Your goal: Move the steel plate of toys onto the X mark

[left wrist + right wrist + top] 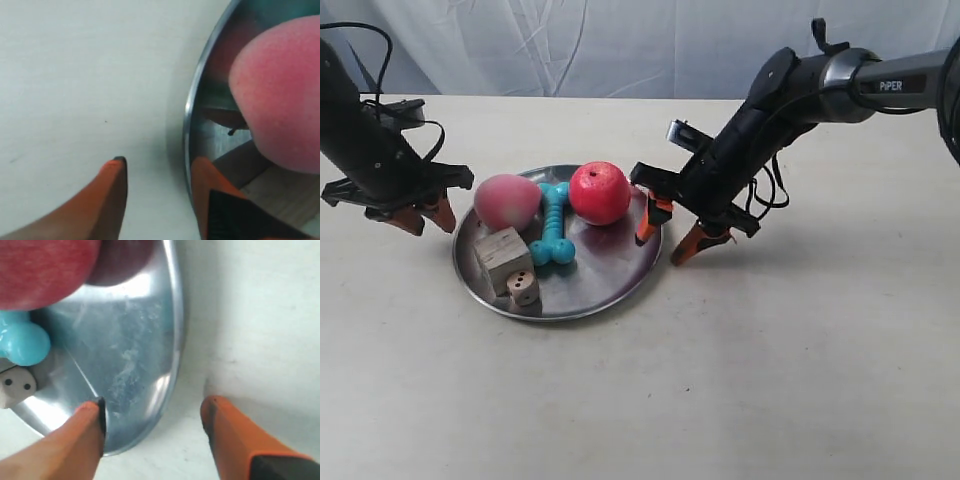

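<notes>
Two end effectors stand at opposite sides of the steel plate (605, 268), which rests on the pale counter (770, 380). The left end effector (428, 218) is open by the rim nearest the peach (506, 200). In its wrist view one finger is outside the rim and the other appears to reach over it. The right end effector (660, 248) is open too, clearly straddling the rim near the apple (599, 192), with one finger over the bare metal and one over the counter. Neither grips anything.

All five toys sit in the plate: the peach and apple at the far side, the turquoise bone (554, 225) between them, and the wooden cube (502, 258) with the small die (523, 288) just beside it at the near edge.

By my reading, the step in hand is backing away from the rim. Next, both end effectors should pull clear of it, leaving the plate and its toys resting on the counter. No X mark shows in any view, so I cannot tell whether the plate is on it.
</notes>
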